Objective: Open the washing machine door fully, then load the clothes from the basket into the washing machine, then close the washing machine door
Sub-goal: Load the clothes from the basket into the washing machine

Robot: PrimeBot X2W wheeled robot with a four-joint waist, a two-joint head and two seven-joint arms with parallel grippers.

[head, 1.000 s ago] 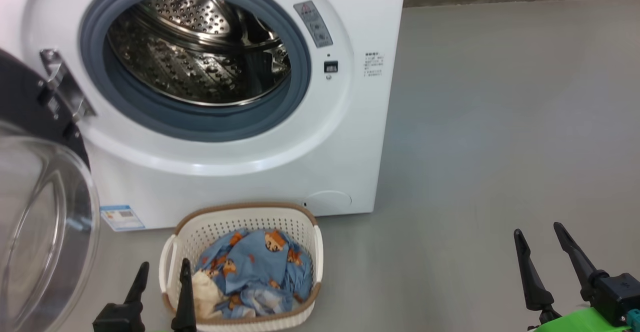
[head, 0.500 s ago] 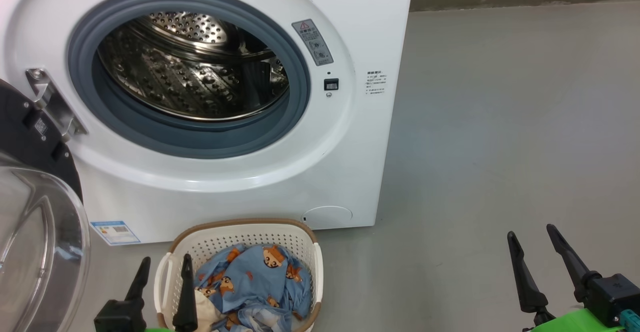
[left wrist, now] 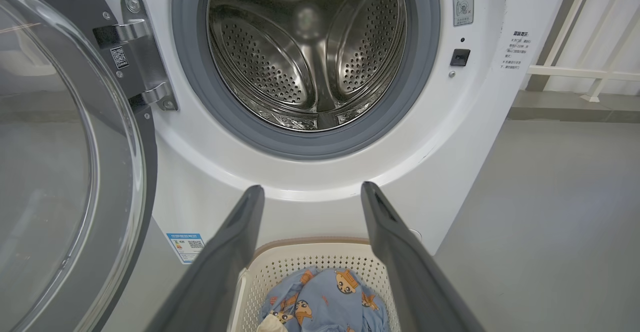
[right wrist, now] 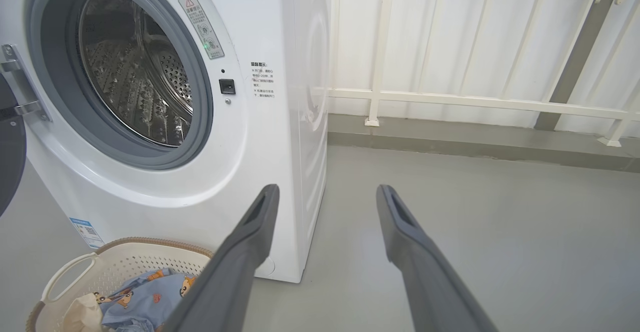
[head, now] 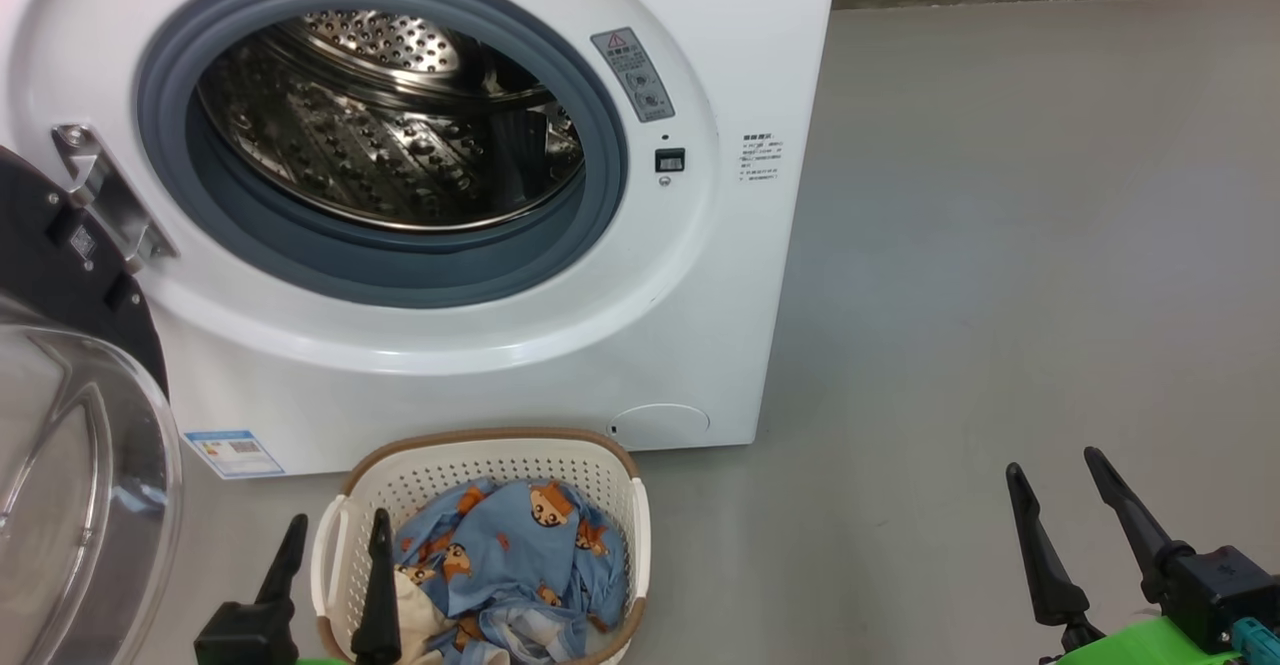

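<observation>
Its black-ringed glass door (head: pixel 70 425) standing wide for loading, the white washing machine (head: pixel 450 385) fronts a cream perforated basket (head: pixel 490 437) of blue bear-print clothes (head: pixel 520 545); left gripper (head: pixel 338 518) and right gripper (head: pixel 1053 460) jaws released.

Bright even light; sharp focus; glints on steel drum (head: pixel 390 115).
</observation>
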